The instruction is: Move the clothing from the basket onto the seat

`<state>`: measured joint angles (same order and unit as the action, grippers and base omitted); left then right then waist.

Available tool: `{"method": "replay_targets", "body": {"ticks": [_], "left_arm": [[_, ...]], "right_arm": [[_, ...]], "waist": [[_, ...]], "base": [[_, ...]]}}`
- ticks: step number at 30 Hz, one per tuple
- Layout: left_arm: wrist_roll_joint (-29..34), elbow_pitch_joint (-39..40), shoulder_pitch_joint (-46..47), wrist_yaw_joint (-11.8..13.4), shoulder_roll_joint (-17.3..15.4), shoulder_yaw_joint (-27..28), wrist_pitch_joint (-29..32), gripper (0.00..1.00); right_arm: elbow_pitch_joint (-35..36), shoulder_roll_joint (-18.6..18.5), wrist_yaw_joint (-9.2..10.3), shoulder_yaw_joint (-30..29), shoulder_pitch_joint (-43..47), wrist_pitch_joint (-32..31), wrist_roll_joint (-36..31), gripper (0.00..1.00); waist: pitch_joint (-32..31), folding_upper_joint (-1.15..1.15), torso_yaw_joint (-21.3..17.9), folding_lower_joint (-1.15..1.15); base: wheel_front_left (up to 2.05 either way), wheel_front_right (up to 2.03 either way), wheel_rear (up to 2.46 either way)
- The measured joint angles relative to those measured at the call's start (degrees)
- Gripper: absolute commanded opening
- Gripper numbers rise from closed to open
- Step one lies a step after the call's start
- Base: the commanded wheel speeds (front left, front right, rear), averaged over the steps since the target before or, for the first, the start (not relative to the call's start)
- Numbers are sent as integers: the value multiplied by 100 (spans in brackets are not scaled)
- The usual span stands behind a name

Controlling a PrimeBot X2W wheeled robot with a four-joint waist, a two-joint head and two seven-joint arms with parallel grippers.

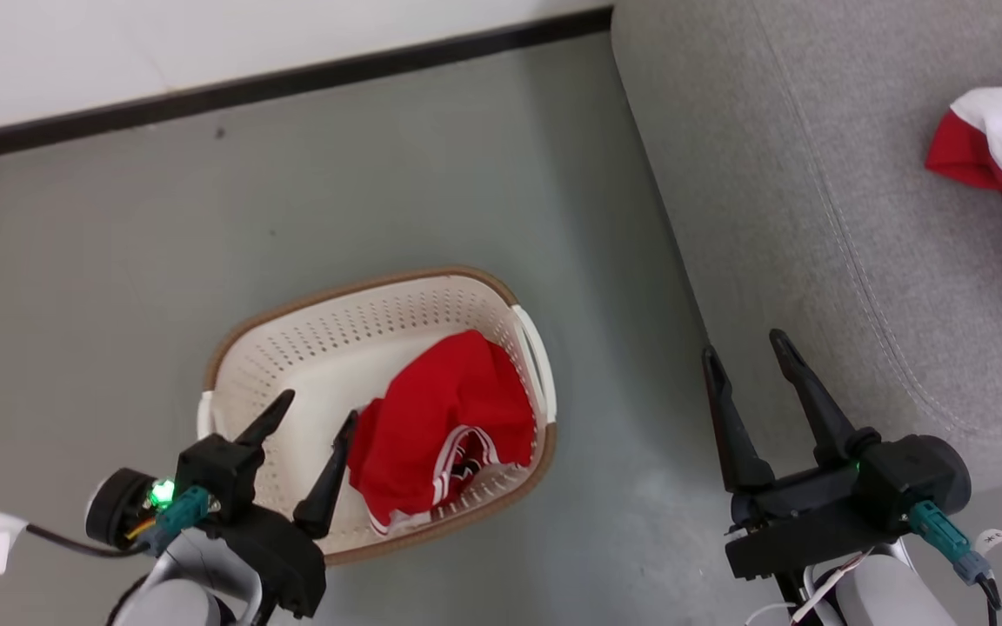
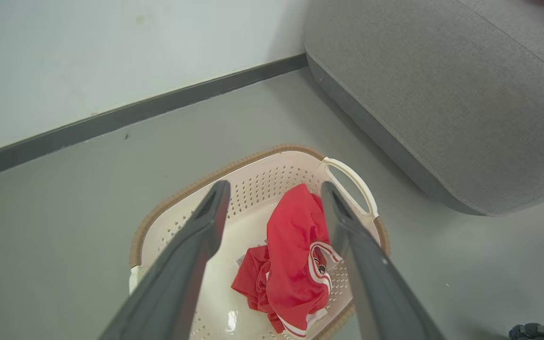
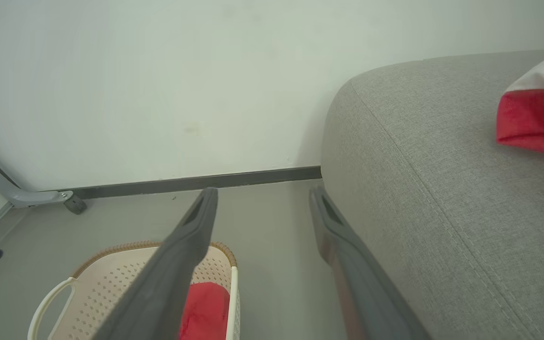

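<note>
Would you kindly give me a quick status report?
Left hand open above basket, right hand open, both empty. One red garment in basket, second garment on seat. Nothing blocking.

Black baseboard (image 1: 292,83) between white wall (image 1: 205,43), grey floor (image 1: 379,191).

You face a smooth grey floor (image 1: 379,174) meeting a plain white wall (image 1: 205,43) along a dark skirting board (image 1: 292,83); a grey leg (image 3: 31,197), possibly a wheeled stand's, stands near the wall.

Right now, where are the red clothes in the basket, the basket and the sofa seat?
red clothes (image 1: 440,417): head view, middle of the crumpled fabric.
basket (image 1: 336,339): head view, its holey inside wall.
seat (image 1: 771,174): head view, bare grey cushion top.
</note>
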<state>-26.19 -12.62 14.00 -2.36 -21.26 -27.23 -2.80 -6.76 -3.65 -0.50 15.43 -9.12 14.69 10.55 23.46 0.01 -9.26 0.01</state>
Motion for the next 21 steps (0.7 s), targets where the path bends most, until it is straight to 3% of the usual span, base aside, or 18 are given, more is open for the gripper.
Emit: {"method": "replay_targets", "body": {"ticks": [18,21], "left_arm": [[115,-424,1193,-170,-577,123,1232,100],[110,-549,1227,-170,-643,147,1374,100]], "right_arm": [[247,71,109,500,-359,1,64,100],[277,73,212,630,-401,0,181,100]], "waist": [[1612,0,-857,0],[1836,0,-972,0]], "base": [[0,0,0],[0,0,0]]}}
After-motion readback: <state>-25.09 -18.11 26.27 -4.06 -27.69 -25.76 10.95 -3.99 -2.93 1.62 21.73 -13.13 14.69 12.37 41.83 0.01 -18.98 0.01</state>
